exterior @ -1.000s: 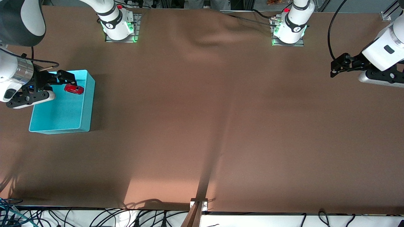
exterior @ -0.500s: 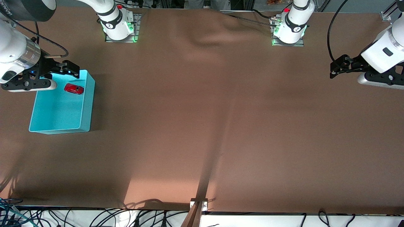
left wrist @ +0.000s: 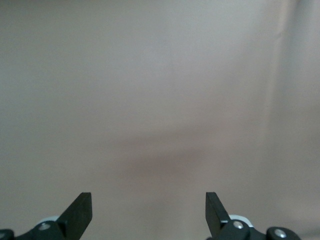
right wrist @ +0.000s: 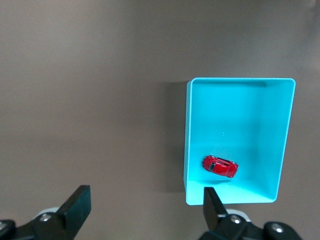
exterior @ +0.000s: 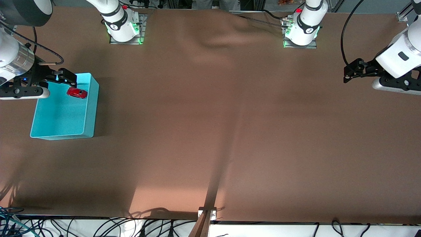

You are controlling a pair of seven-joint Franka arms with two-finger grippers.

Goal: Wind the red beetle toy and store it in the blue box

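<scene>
While the red beetle toy (exterior: 77,93) lies inside the blue box (exterior: 52,135), near its wall farthest from the front camera | right gripper (exterior: 57,79) over that wall, fingers apart, empty | left gripper (exterior: 349,71) waits well apart from the box, fingers apart.

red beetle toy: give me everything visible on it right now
The red beetle toy is a tiny glossy red car with a rounded body and dark windows, plastic or painted metal by its shine. It sits on its wheels on the floor of the blue box, in the part of the box farthest from the front camera, close to the wall toward the left arm's end. No winding key can be made out. Nothing grips it: the right gripper is open above the box.
</scene>
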